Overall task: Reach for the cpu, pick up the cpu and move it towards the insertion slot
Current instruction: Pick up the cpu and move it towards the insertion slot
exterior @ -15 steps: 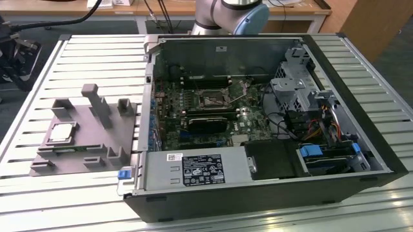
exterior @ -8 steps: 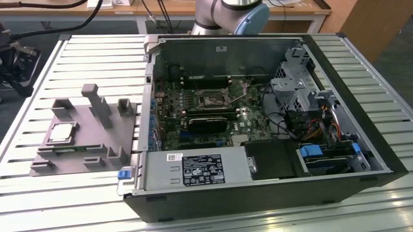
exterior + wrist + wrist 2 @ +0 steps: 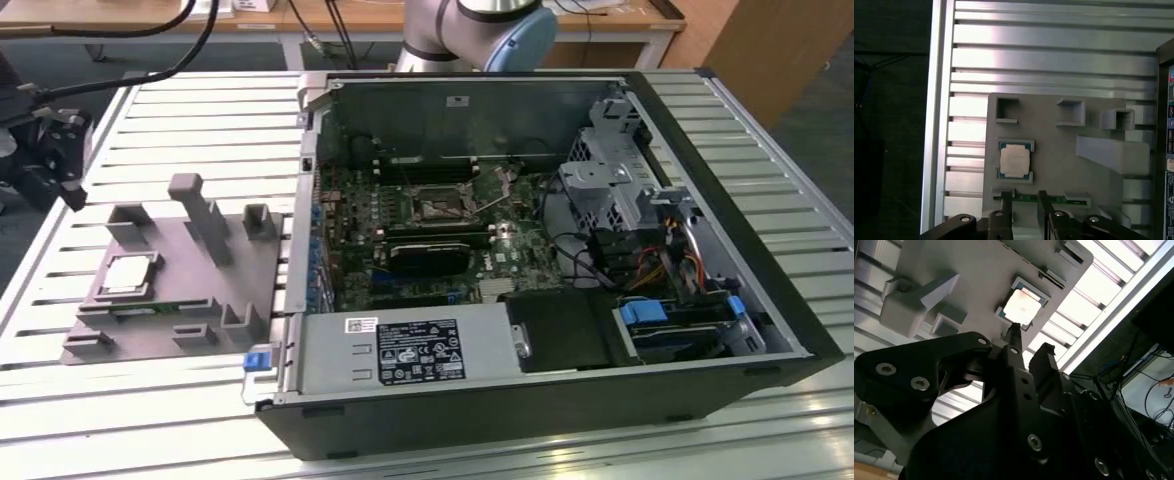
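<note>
Silver-grey arm [image 3: 447,30], rounded joint, pale blue cap [image 3: 527,35]. Matte black gripper [image 3: 1030,340]: angular link plates, two narrow fingers [image 3: 1015,355], round silver screws [image 3: 885,369] along sides.

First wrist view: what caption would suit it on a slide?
Open pincer poised near the small square chip, which rests on the grey plate, not yet gripped.

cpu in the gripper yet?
No: in the first wrist view the cpu lies in its recess on the grey fixture plate, apart from the open gripper.
</note>
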You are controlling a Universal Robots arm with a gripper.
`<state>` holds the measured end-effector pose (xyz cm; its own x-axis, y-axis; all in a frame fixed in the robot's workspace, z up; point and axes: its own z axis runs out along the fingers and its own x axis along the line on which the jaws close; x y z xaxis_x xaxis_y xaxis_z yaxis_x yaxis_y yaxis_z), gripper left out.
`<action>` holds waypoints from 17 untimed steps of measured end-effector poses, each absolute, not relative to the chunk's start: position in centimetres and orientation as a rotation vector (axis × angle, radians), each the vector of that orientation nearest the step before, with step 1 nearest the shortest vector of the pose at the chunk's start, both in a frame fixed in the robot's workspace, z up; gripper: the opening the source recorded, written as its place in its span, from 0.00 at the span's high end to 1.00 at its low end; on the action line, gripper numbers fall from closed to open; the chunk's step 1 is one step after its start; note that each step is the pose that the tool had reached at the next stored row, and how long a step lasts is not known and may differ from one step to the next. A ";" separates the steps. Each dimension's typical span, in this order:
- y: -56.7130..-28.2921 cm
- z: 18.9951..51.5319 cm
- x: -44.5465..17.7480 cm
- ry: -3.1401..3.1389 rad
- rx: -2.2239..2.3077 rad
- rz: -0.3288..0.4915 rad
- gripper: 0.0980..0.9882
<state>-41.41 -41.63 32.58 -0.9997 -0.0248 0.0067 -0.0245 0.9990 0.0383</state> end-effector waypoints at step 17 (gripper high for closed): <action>-42.2 29.5 -41.4 -3.134 0.039 -0.061 0.26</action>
<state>-41.43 -42.23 29.49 -0.9997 -0.0247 0.0066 -0.0245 0.9990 0.0387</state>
